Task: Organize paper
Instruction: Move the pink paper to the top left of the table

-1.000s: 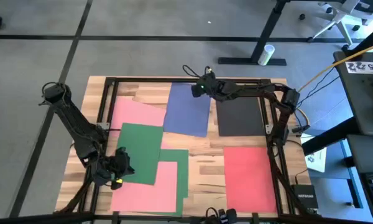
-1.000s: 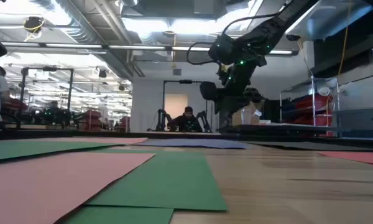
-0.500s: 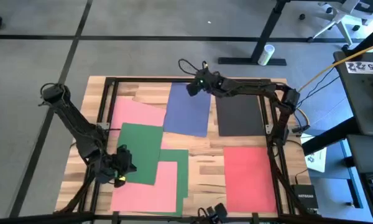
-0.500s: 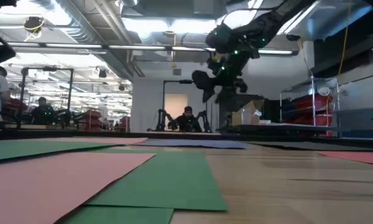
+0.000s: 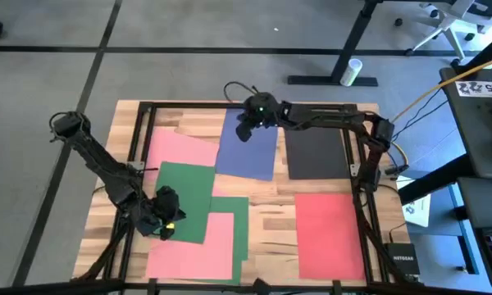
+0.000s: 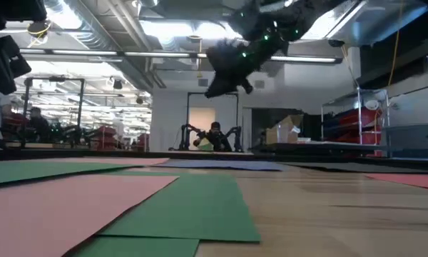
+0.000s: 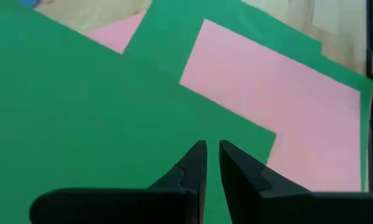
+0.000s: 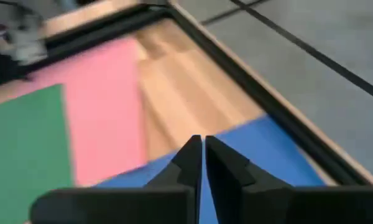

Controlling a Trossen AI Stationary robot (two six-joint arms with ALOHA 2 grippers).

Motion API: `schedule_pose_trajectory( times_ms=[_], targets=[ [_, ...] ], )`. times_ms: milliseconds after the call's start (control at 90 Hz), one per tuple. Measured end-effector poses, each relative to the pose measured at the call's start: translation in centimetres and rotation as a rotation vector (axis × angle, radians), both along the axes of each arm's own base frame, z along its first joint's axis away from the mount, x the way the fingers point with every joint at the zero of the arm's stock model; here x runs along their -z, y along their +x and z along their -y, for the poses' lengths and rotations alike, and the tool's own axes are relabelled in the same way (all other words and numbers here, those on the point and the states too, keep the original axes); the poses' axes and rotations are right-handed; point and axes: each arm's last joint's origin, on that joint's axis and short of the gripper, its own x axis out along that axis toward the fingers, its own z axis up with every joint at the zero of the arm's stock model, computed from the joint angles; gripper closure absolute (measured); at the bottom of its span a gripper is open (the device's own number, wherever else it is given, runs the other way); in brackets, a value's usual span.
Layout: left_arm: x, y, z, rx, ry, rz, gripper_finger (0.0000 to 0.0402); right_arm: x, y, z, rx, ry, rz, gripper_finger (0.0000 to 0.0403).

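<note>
Across the high view's wooden table [image 5: 271, 217] the paper [image 5: 184, 199] lies scattered: pink and green overlapping lower left, blue, black and red elsewhere. Upper centre, the right gripper [image 5: 244, 129] hovers over the blue sheet [image 5: 248, 152], jaws clenched and empty; it should open before descending. Lower left, the left gripper [image 5: 166, 223], also nearly closed, sits over green.

Two pink sheets [image 5: 183, 149], three green sheets [image 5: 185, 189], one blue [image 5: 248, 146], one black [image 5: 316, 153], one red [image 5: 329, 233]

Two dark, jointed arms here, black all over, with thin black cables looping off them; small green lights glow near the left hand [image 5: 162, 215] and right hand [image 5: 244, 129], both ending in tapered matte-black fingers [image 7: 188, 163]
</note>
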Motion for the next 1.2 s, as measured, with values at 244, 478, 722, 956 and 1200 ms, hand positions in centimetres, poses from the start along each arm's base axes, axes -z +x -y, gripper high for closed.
schedule_pose_trajectory(
  times_ms=[244, 478, 722, 956, 1200],
  targets=[
    [0.1, 0.2, -0.1, -0.008, 0.005, -0.002, 0.0374, 1.5, 4.0, -2.1, -0.130, 0.053, -0.060, 0.0402],
    [0.8, -0.1, 0.0, 0.003, 0.035, -0.032, 0.0374, 3.1, 8.4, -2.8, -0.191, 0.040, -0.167, 0.0402],
    [2.6, -0.1, 0.9, 0.020, 0.077, -0.109, 0.0374, 4.9, 11.3, -2.8, -0.199, 0.032, -0.252, 0.0403],
    [3.7, 0.3, 1.6, 0.031, 0.093, -0.131, 0.0374, 7.7, 12.9, -3.6, -0.229, 0.048, -0.307, 0.0403],
    [3.8, 0.5, 1.9, 0.031, 0.079, -0.119, 0.0374, 9.7, 13.4, -3.5, -0.256, 0.065, -0.336, 0.0403]
  ],
)
